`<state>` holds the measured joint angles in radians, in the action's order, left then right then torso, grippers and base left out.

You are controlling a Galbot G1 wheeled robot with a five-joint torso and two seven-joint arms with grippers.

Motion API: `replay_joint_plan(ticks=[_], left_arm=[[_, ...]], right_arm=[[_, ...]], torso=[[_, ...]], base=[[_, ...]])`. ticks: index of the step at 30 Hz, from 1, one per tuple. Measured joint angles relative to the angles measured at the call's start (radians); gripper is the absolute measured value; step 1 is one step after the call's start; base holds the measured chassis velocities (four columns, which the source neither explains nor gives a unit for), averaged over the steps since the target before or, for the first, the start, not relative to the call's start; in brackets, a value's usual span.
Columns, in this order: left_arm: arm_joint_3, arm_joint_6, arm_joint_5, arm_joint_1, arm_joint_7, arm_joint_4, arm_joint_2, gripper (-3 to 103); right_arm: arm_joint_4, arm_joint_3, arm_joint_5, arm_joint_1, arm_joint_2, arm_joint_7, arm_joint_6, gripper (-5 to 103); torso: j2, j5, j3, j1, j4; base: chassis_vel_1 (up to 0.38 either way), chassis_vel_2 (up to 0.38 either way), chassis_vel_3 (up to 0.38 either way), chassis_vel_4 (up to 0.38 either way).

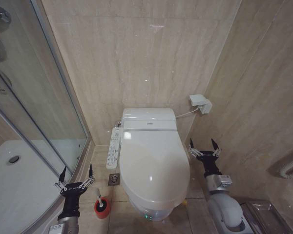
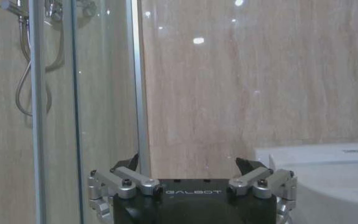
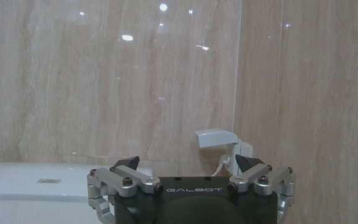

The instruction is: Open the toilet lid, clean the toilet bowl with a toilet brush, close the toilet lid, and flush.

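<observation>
Left gripper point(image 1: 77, 171): raised at the left of the toilet, fingers spread wide, nothing between them. It hangs above the floor, between the shower tray point(image 1: 19, 195) and the toilet, with the glass shower wall point(image 1: 44, 87) rising behind it. Seen from the left wrist, the same gripper point(image 2: 194, 164) points at the tan tiled wall, jaws apart; the shower's metal frame point(image 2: 139, 84) is ahead of it and the white tank point(image 2: 328, 156) is off to one side.

Right gripper point(image 1: 203, 145): raised at the right of the toilet, fingers also spread, holding nothing. It sits close to the side wall, below a small white wall box point(image 1: 200, 103). From the right wrist, the gripper point(image 3: 188, 163) faces the room corner, with that box point(image 3: 217, 138) ahead and the tank top point(image 3: 35, 179) to one side.

Toilet lid point(image 1: 154, 163): down, covering the bowl, midway between the two grippers, touched by neither.

Toilet brush point(image 1: 99, 197): standing handle-up in its red holder point(image 1: 102, 207) on the floor, just right of the left gripper and close beside the toilet base. A floor drain point(image 1: 114, 179) lies just behind it. A control panel point(image 1: 114, 146) runs along the left edge of the seat.
</observation>
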<state>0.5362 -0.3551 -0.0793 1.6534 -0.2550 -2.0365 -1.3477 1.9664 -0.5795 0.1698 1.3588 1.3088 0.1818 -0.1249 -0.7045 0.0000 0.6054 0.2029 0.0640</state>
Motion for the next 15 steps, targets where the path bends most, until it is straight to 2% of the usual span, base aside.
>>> replay_joint_plan(ticks=[3,6,7,9,10,13,14,15], left_arm=[[-0.011,0.035,-0.006,-0.024,-0.001,0.002,0.0,100],[-0.043,0.133,-0.025,-0.091,-0.003,0.012,0.002,100],[-0.043,0.133,-0.025,-0.091,-0.003,0.012,0.002,100],[-0.07,0.211,-0.041,-0.144,-0.006,0.02,0.003,100],[-0.07,0.211,-0.041,-0.144,-0.006,0.02,0.003,100],[-0.106,0.322,-0.063,-0.219,-0.01,0.031,0.005,100],[-0.106,0.322,-0.063,-0.219,-0.01,0.031,0.005,100],[-0.118,0.361,-0.07,-0.246,-0.011,0.035,0.005,100]], right_arm=[[0.0,0.0,0.0,0.0,0.0,0.0,0.0,100],[0.0,0.0,0.0,0.0,0.0,0.0,0.0,100],[0.0,0.0,0.0,0.0,0.0,0.0,0.0,100],[0.0,0.0,0.0,0.0,0.0,0.0,0.0,100],[0.0,0.0,0.0,0.0,0.0,0.0,0.0,100],[0.0,0.0,0.0,0.0,0.0,0.0,0.0,100],[0.0,0.0,0.0,0.0,0.0,0.0,0.0,100],[0.0,0.0,0.0,0.0,0.0,0.0,0.0,100]], torso=[[0.0,0.0001,0.0,0.0,-0.0002],[0.0,0.0,0.0,0.0,0.0002],[0.0,0.0,0.0,0.0,0.0002],[0.0,-0.0001,0.0,0.0,0.0002],[0.0,-0.0001,0.0,0.0,0.0002],[0.0,-0.0001,0.0,0.0,0.0001],[0.0,-0.0001,0.0,0.0,0.0001],[0.0,0.0,0.0,0.0,0.0001]], base=[[0.0,0.0,0.0,0.0],[0.0,0.0,0.0,0.0],[0.0,0.0,0.0,0.0],[0.0,0.0,0.0,0.0],[0.0,0.0,0.0,0.0],[0.0,0.0,0.0,0.0],[0.0,0.0,0.0,0.0],[0.0,0.0,0.0,0.0]])
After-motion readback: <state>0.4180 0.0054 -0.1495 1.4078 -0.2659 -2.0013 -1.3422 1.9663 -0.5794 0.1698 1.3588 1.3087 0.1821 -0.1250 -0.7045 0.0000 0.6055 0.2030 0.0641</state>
